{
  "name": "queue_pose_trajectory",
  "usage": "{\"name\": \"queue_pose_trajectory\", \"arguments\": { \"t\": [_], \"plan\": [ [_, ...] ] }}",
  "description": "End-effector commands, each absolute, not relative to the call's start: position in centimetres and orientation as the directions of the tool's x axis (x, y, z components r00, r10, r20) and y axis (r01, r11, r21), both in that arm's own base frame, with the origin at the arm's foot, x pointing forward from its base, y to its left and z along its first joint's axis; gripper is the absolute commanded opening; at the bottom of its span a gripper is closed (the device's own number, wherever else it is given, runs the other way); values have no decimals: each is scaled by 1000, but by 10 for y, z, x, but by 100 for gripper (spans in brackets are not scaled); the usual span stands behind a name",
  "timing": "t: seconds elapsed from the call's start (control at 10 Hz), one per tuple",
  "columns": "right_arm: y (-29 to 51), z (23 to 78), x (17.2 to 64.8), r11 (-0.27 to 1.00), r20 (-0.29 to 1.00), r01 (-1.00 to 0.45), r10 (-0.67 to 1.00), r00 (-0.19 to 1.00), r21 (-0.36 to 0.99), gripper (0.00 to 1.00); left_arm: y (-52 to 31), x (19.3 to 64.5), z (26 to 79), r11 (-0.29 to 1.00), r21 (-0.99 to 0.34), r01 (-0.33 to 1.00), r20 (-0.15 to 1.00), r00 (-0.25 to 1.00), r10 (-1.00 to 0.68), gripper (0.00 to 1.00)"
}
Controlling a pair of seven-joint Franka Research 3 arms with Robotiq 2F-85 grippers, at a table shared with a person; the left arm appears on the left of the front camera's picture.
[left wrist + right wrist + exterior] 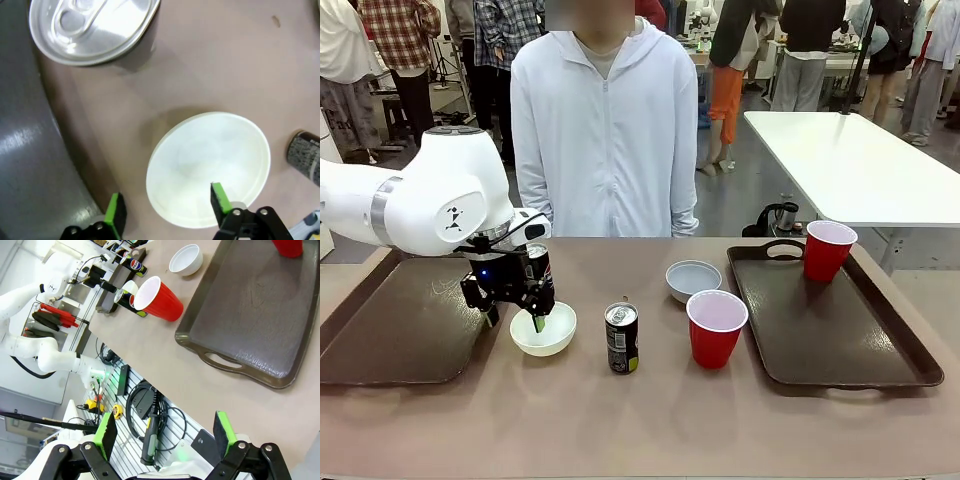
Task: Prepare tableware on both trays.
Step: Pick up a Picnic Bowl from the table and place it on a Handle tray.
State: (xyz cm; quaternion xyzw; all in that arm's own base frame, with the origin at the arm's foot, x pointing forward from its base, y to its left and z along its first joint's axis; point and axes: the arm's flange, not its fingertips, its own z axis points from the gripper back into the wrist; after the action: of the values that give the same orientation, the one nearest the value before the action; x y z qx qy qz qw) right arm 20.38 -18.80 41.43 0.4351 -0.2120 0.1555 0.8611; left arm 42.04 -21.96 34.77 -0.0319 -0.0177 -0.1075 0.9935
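**Left gripper straddles the bowl's rim, jaws not yet closed on it**

The bowl (pixel 556 336) sits on the table (pixel 620 425) just off the right-hand edge of the left tray (pixel 390 330), not yet on either tray. It is small, round and whitish, shallow, with a thin rim and a smooth, glossy, empty inside.

The left gripper (pixel 515 316) is down over it with its jaws spread wide. In the left wrist view one green pad (pixel 220 197) hangs inside the bowl and the other pad (pixel 115 217) outside, with the near rim between them and neither pad touching it. It holds nothing.

The likely trouble comes from a pinch on one side of so thin and slick a rim. The bowl may swing down or slip from the pads on the lift, or skid across the table if one pad meets it first. The outer pad hangs close to the left tray's edge and could catch its raised rim on the way over. A dark can (pixel 538 262) stands just behind the gripper, near enough to be knocked over by a sideways move.

Farther out, a second can (pixel 621 340), a red cup (pixel 716 330) and a second bowl (pixel 693 280) stand on the table between the trays. Another cup (pixel 829 250) stands at the far edge of the right tray (pixel 850 345). The right gripper (pixel 165 434) hangs off the table's edge, wide open and empty.
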Motion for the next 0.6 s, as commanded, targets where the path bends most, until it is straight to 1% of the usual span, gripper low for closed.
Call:
{"name": "queue_pose_trajectory", "arguments": {
  "t": [0.0, 0.1, 0.2, 0.5],
  "plan": [
    [-188, 415, 204, 562, 516, -467, 81, 853, 683, 100, -226, 425, 339, 984, -27, 174, 36, 984, -173, 0],
    [-188, 415, 204, 562, 516, -467, 81, 853, 683, 100, -225, 426, 335, 986, -28, 167, 24, 986, -167, 41],
    [-188, 415, 204, 562, 516, -467, 81, 853, 683, 100, -225, 426, 334, 986, -20, 166, 12, 986, -166, 0],
    [-188, 415, 204, 562, 516, -467, 81, 853, 683, 100, -224, 427, 337, 988, -16, 155, -1, 988, -156, 0]
  ]
}}
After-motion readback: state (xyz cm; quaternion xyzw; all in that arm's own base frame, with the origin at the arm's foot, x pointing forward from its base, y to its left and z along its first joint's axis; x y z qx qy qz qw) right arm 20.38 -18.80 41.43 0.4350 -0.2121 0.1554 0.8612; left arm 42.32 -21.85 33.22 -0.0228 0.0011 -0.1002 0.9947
